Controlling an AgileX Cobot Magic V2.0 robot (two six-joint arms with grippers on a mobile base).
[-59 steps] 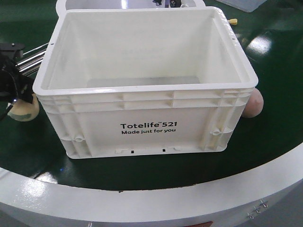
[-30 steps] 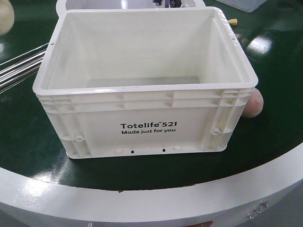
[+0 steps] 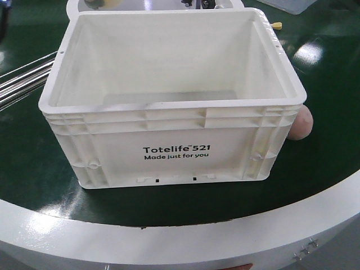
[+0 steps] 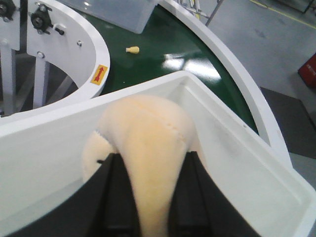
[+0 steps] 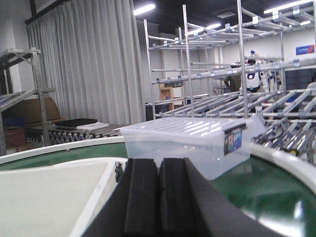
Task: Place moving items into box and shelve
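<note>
Left gripper: clenches the cream-yellow item between both black fingers, squeezing it into a tall hump. Hangs over the white crate, with the item above the interior and close to one wall; height over the crate floor impossible to tell. Appears in the front view only as a cream sliver at the top edge, above the crate's far rim on the left.

Right gripper: clenched, black fingers pressed flat together, nothing between them. Points level across the belt, well apart from both items.

Pinkish-beige item: lies on the green belt just beside the crate's right wall near the front corner, partly hidden behind it; touching or not, cannot tell.

Crate: stands upright on the belt, lidless, print "Totelife 521 Made just for you" facing the front camera.

Metal rack: silver rails and roller tracks, far behind the belt, away from the crate.

Also visible:
- small yellow piece on the belt past the crate's far right corner
- clear lidded bin on the belt ahead of the right gripper
- metal rods left of the crate
- white table rim along the near edge
- grey curtain at the back
</note>
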